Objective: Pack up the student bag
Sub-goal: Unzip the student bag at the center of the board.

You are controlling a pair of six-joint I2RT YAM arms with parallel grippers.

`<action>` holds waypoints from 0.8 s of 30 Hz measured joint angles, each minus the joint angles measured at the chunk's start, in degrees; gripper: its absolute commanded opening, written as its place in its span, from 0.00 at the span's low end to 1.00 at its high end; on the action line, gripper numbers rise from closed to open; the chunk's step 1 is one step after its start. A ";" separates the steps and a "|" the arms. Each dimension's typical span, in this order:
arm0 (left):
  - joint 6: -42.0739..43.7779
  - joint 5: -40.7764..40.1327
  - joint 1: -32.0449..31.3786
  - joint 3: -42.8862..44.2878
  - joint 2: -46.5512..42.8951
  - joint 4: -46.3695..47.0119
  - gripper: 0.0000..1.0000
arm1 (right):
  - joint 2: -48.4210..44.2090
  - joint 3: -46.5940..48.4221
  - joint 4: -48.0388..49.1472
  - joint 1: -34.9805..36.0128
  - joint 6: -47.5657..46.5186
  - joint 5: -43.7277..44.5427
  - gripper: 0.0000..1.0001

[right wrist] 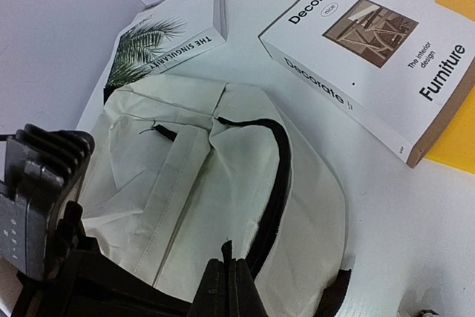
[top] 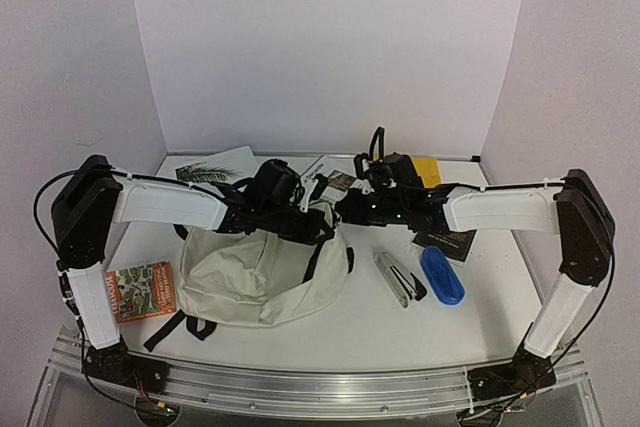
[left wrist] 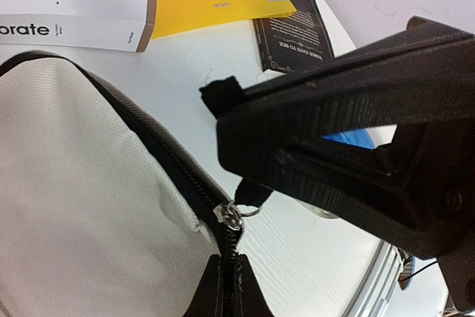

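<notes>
Opening the backpack (top: 262, 272), lying toward nine o'clock of the table (top: 345, 332), is our step, we judge. Our right gripper clamps the zip pull (left wrist: 234, 215); our left gripper pinches the bag's edge. Next we pull the zip steadily.

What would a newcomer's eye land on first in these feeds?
The cream backpack sprawled mid-table. At its far edge the right end effector is shut on the black zipper pull, while the left end effector pinches the zipper seam beside it. Behind the bag lies the white Decorate book.
</notes>
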 measured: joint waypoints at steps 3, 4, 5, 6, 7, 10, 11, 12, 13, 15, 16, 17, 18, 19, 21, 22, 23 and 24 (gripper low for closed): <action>1.62 1.78 0.02 0.00 -0.18 -0.17 0.00 | -0.17 -0.01 -0.13 -0.08 0.25 0.11 0.00; 2.19 2.52 0.02 0.00 -0.40 -0.41 0.00 | -0.24 -0.01 -0.22 -0.18 0.27 0.08 0.00; 2.77 3.31 0.02 0.00 -0.67 -0.74 0.00 | -0.31 -0.01 -0.34 -0.30 0.29 0.05 0.00; 3.28 4.15 0.02 0.00 -1.02 -1.12 0.00 | -0.32 -0.01 -0.48 -0.53 0.29 -0.01 0.00; 3.90 5.24 0.04 0.00 -1.46 -1.63 0.00 | -0.32 -0.01 -0.52 -0.76 0.31 -0.07 0.00; 5.42 8.83 -0.08 0.00 -2.78 -3.35 0.00 | -0.32 -0.01 -0.61 -2.11 0.49 -0.52 0.00; 5.94 9.72 -0.26 0.00 -3.21 -4.16 0.00 | -0.32 -0.01 -0.63 -2.62 0.55 -0.67 0.00; 6.29 10.24 -0.48 0.00 -3.57 -4.74 0.00 | -0.32 -0.01 -0.63 -3.23 0.66 -0.78 0.00; 6.75 10.77 -0.77 0.00 -3.99 -5.37 0.00 | -0.32 -0.01 -0.65 -3.72 0.77 -0.98 0.00; 7.25 11.53 -1.43 0.00 -4.83 -6.34 0.00 | -0.27 -0.01 -0.68 -4.67 1.03 -1.57 0.00; 7.38 11.93 -1.71 0.00 -5.32 -6.79 0.00 | -0.19 -0.01 -0.69 -4.98 1.14 -1.91 0.00; 7.50 12.42 -1.91 0.00 -5.86 -7.28 0.00 | -0.04 0.01 -0.67 -5.27 1.16 -2.20 0.00; 7.57 12.95 -2.04 0.00 -6.34 -7.64 0.00 | 0.25 0.02 -0.63 -5.49 1.16 -2.47 0.00; 7.64 13.65 -2.16 0.00 -6.83 -8.07 0.00 | 0.67 0.09 -0.59 -5.72 1.15 -2.78 0.00; 7.83 15.62 -2.30 0.00 -7.60 -9.20 0.00 | 1.90 0.46 -0.41 -6.11 1.11 -3.38 0.00; 8.01 16.46 -2.39 0.01 -7.71 -9.62 0.00 | 2.70 0.75 -0.36 -6.27 1.05 -3.56 0.00; 8.14 17.16 -2.53 0.02 -7.74 -10.20 0.00 | 3.68 1.09 -0.32 -6.41 0.96 -3.81 0.00; 8.24 17.74 -2.73 0.02 -7.74 -10.90 0.00 | 4.68 1.40 -0.22 -6.54 0.88 -4.13 0.00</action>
